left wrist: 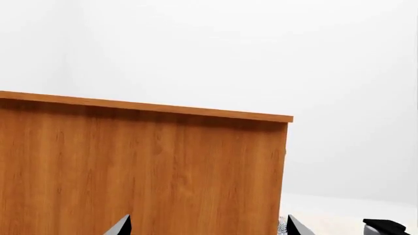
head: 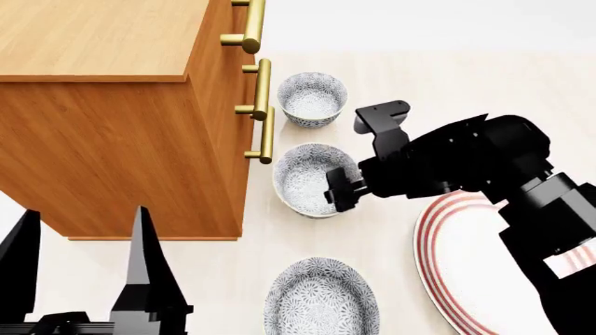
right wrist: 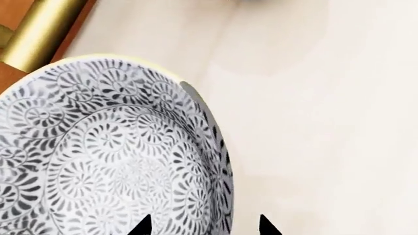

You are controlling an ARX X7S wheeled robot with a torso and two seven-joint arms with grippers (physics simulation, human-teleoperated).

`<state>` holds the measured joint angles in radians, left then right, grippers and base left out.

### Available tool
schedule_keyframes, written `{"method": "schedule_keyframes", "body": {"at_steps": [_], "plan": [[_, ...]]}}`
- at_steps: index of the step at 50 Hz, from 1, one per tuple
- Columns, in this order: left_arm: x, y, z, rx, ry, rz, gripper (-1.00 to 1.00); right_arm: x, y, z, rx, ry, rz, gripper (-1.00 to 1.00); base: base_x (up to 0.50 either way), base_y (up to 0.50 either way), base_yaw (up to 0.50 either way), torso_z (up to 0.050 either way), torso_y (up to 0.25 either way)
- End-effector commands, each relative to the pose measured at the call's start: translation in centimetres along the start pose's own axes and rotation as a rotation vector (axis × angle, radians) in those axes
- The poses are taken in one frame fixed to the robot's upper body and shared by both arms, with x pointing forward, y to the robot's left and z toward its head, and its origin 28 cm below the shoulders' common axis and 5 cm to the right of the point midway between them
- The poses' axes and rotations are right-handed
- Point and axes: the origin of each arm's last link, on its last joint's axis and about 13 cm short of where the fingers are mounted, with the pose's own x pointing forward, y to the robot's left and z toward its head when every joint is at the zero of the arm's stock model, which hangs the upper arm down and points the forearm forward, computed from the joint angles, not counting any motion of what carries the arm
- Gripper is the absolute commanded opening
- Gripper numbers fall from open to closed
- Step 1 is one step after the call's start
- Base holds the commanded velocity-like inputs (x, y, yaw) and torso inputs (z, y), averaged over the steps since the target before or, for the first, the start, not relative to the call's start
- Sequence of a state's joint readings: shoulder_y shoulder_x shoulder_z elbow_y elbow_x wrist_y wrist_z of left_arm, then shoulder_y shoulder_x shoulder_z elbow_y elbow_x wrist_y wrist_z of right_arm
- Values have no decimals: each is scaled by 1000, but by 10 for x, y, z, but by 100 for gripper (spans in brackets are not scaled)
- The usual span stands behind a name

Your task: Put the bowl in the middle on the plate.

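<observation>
Three patterned bowls stand in a row beside the cabinet in the head view. The middle bowl has my right gripper at its right rim. In the right wrist view that bowl fills the left side, and my right gripper is open with the rim between its two dark fingertips, one inside the bowl and one outside. The plate, white with red rings, lies to the right, partly under my right arm. My left gripper hangs open and holds nothing, low by the cabinet's near corner.
A wooden cabinet with brass handles stands just left of the bowls; its side panel fills the lower left of the left wrist view. The far bowl and near bowl flank the middle one. All rest on a pale beige surface.
</observation>
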<state>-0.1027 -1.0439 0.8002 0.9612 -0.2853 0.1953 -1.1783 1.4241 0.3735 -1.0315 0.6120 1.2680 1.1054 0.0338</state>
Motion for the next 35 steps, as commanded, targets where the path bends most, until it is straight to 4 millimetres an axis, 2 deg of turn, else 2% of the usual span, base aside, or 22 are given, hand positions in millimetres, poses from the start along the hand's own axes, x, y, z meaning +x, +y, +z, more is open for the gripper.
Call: {"method": "schedule_keyframes", "body": {"at_steps": [1,22,35], "plan": [[0,0,0,-1,0,0,100,1,0,-1,-3,-2,-3,-100,0,0,0,0,0],[1,0,-1,-6,3,1,100,-6,0,3,-3,-25,17,-100,0,0,0,0,0],[1,-1,-2,-3,2,3,100,-38,-8,14,-2,-76,-45,-100,0,0,0,0,0]]}}
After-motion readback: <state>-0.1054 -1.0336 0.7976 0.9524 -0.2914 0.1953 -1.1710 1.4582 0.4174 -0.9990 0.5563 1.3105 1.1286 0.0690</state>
